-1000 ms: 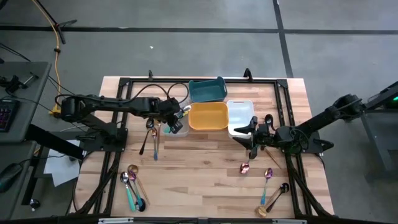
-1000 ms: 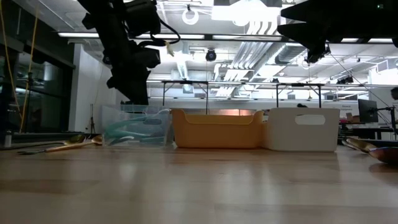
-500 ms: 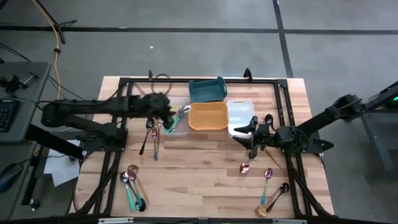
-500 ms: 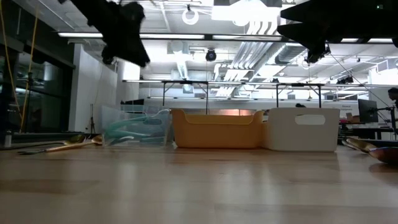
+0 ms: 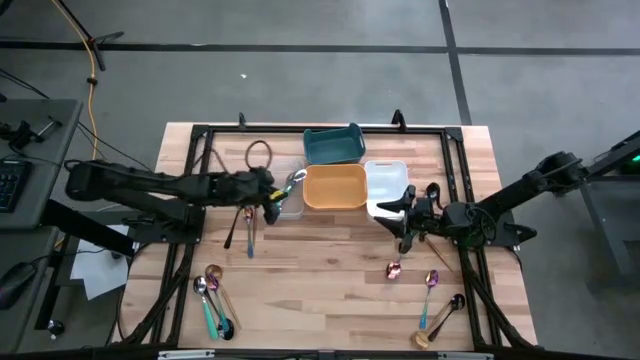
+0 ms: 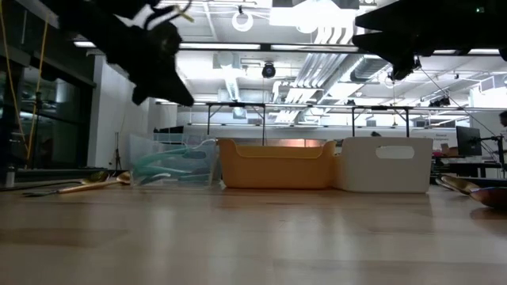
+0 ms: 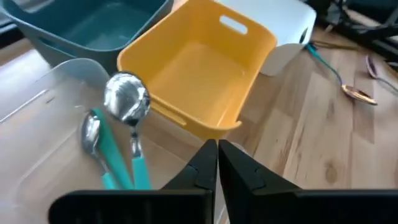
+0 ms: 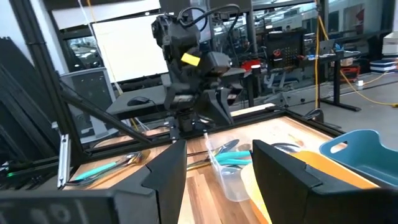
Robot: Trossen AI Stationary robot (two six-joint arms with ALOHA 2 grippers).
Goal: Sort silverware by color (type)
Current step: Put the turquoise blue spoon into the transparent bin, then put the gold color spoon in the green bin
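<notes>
Left pincer (image 5: 270,196): fingers (image 7: 239,165) pressed together, nothing between them; raised off the desk (image 5: 330,270) just beside the clear bin (image 5: 288,203), on its outer side, away from the yellow bin.
Right pincer (image 5: 404,222): fingers (image 8: 163,168) apart, nothing held; raised, just in front of the white bin (image 5: 385,185).
Teal-handled spoons (image 7: 127,134): at least three in the clear bin, directly ahead of the left pincer's tips, two with bowls toward the teal bin; one bowl propped on the bin's rim.
Bins: yellow bin (image 5: 335,187) between clear and white bins; teal bin (image 5: 333,145) behind them.
Gold spoon (image 5: 250,228): flat on desk just below the left pincer, beside a dark black utensil (image 5: 230,232).
Front-left cluster (image 5: 213,300): several spoons, silver with teal handles, gold and dark, well apart from the left pincer toward the desk's front edge.
Pink-purple spoon (image 5: 393,269): on desk near the right pincer, in front of it.
Front-right group: second pink-purple spoon with teal-looking handle (image 5: 429,292), a black spoon (image 5: 452,303), a gold spoon (image 5: 421,340), all farther from the right pincer toward the front edge.
Low view: gold spoon (image 6: 87,182) lying at far left on desk, bins lined up behind.
</notes>
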